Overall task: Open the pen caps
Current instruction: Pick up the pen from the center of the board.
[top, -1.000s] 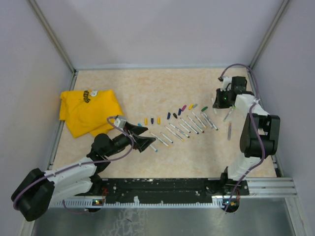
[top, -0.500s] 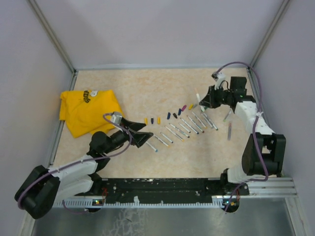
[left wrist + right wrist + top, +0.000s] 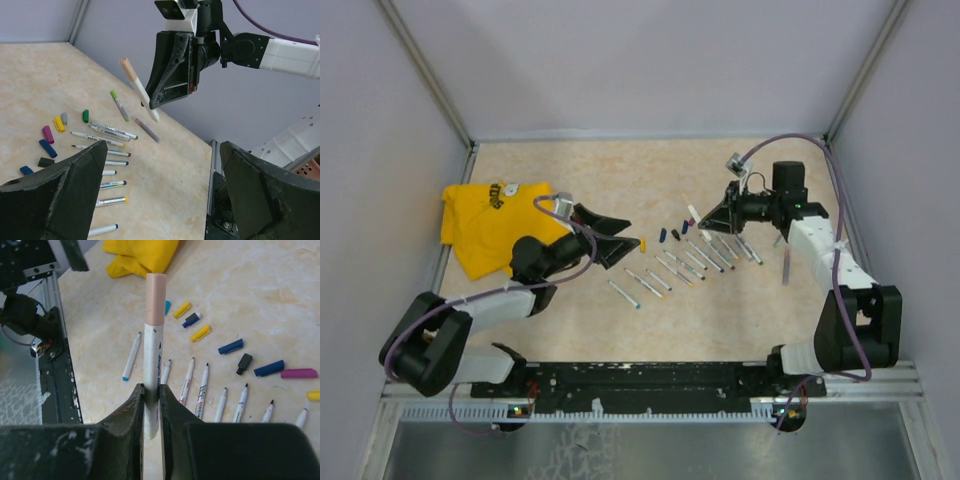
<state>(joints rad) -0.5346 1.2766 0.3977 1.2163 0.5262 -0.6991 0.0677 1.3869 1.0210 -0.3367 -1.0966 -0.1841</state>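
Nearest me, the left tool [image 3: 164,146] hangs high over the bench [image 3: 720,320], its jaws spread wide with nothing between them. Its own camera looks out between two black fingers [image 3: 70,185] at a row of pens [image 3: 107,172] lying side by side with bare tips. Just past them it shows the loose caps [image 3: 48,134] plainly: magenta, blue, black, yellow, grey and green. From overhead those caps are mere specks in a slanting line along the far side of the row, and their colours are hard to sort.

Farther out, the right tool [image 3: 151,388] is clamped on a pen [image 3: 152,350]. Its wrist camera shows the grip best: both jaws pinch the white barrel low down, and the peach cap [image 3: 155,295] sits on the free end. The same view picks out two yellow caps [image 3: 200,333] at the left end of the line, which the left tool partly crowds in the overhead view. Only the left wrist view shows the height: the pen is tilted, cap uppermost, well above the bench. It also shows a green-capped pen [image 3: 119,105] lying flat beyond the row.

Farthest left, a yellow cloth [image 3: 500,230] lies crumpled beside the left arm. The overhead view shows all of it, and the right wrist view catches only an edge.
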